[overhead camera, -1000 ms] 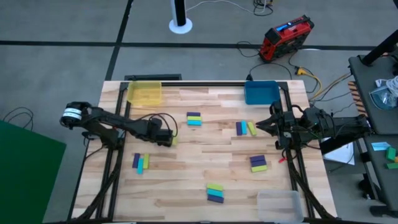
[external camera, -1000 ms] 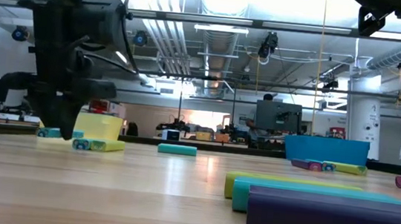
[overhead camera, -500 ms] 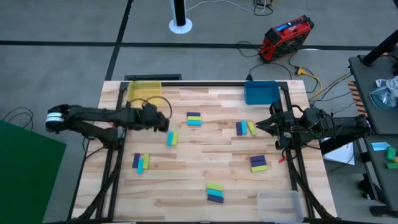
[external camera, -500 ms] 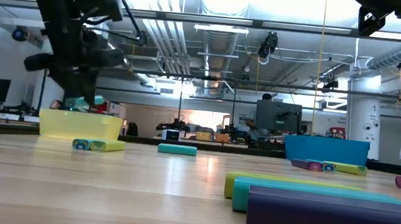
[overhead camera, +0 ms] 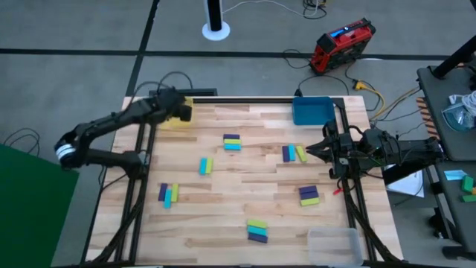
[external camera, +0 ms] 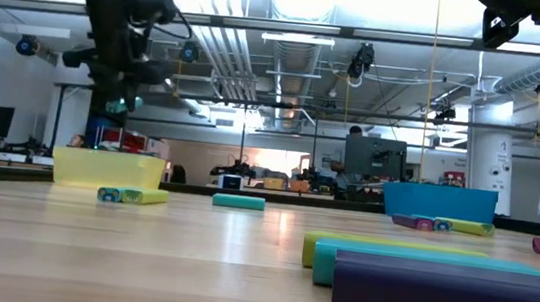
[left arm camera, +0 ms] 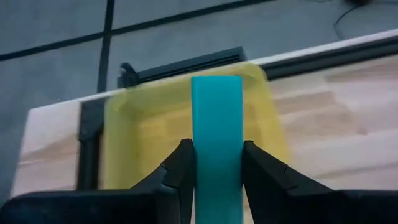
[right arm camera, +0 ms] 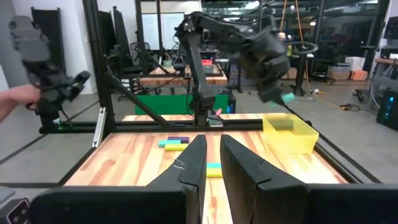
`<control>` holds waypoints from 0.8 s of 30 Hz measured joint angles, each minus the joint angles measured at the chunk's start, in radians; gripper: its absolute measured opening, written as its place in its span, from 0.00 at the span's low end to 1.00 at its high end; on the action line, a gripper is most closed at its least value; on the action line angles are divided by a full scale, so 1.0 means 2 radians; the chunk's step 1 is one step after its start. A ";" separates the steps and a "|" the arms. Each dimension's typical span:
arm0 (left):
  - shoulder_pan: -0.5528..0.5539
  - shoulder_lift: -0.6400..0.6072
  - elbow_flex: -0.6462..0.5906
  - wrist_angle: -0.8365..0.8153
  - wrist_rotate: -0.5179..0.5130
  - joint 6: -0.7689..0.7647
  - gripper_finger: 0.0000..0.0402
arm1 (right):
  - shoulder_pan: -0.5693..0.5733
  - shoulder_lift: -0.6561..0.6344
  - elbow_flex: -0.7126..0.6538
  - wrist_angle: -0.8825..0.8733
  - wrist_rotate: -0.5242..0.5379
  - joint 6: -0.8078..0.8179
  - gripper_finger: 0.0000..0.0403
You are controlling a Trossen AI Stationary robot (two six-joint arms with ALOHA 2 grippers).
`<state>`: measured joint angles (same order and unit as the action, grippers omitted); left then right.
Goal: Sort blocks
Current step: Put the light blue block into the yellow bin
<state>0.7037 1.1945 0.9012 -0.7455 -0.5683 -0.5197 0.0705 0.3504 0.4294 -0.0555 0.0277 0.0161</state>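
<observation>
While mixed stacks of small flat cyan, yellow-green and purple blocks [overhead camera: 257, 230] wait scattered across the pale wooden desk [overhead camera: 245, 190], the left gripper [left arm camera: 216, 163] hangs over the yellow plastic tray [left arm camera: 149, 124] at the far left corner, pinching a flat cyan bar [left arm camera: 216, 130] between its fingers, apparently ready to drop it. At the desk's right edge the right gripper [right arm camera: 212, 154] waits, jaws slightly parted and empty.

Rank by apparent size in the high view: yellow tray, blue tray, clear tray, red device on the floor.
1. red device
2. clear tray, partly cut off by the picture's edge
3. blue tray
Yellow tray: mostly hidden under the left gripper, so no rank.
</observation>
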 joint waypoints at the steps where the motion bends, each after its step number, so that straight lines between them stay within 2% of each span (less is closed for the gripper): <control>1: 0.018 0.009 0.006 0.001 0.011 0.015 0.23 | 0.000 0.000 0.000 0.000 0.000 0.000 0.10; 5: 0.082 0.049 0.022 0.000 0.075 0.046 0.23 | 0.000 0.000 0.000 0.000 0.000 0.002 0.10; 9: 0.114 0.090 0.018 -0.002 0.088 0.050 0.23 | 0.000 0.000 0.000 0.000 0.000 0.005 0.10; 17: 0.122 0.141 0.016 0.012 0.094 0.062 0.23 | 0.000 0.000 -0.001 0.000 0.000 0.004 0.10; 24: 0.122 0.144 0.017 0.021 0.093 0.073 0.24 | 0.000 0.000 -0.001 0.000 0.000 0.003 0.10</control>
<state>0.9475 1.4817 0.9348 -0.7043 -0.3828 -0.3742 0.0707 0.3504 0.4271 -0.0555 0.0277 0.0216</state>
